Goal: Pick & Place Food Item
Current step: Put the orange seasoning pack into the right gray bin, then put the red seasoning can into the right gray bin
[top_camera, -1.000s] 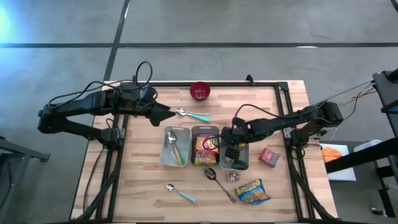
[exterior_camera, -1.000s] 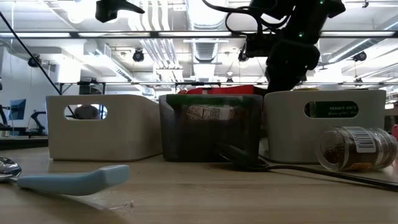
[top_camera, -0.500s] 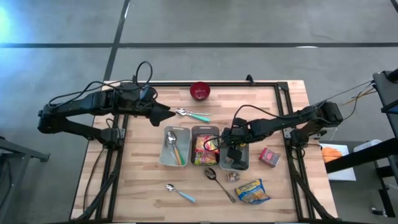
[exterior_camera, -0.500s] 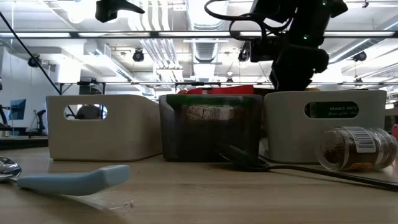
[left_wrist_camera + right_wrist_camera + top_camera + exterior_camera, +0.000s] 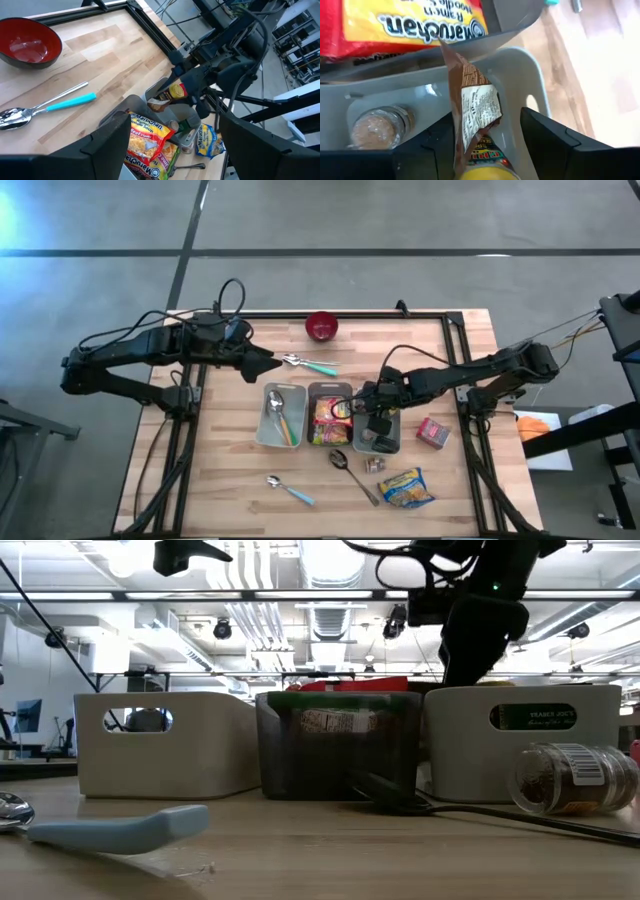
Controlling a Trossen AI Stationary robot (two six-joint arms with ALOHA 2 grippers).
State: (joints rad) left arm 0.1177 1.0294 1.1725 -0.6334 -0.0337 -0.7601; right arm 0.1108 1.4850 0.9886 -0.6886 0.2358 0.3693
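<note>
Wooden worktop (image 5: 440,350) carried three bins in a row. Over the right-hand light bin (image 5: 377,442) hung the right hand (image 5: 369,421), fingers parted and holding nothing; the brown food packet (image 5: 472,107) stood inside that bin beside a jar (image 5: 379,127). Near the teal-handled spoon (image 5: 308,365), the left hand (image 5: 268,363) waited, spread wide.

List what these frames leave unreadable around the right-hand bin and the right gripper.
- Right bin contents: high view, the right gripper covers them.
- Brown packet: right wrist view, lower end cut off by the picture edge; contact with the fingers unclear.
- Jar label: right wrist view, turned away.
</note>
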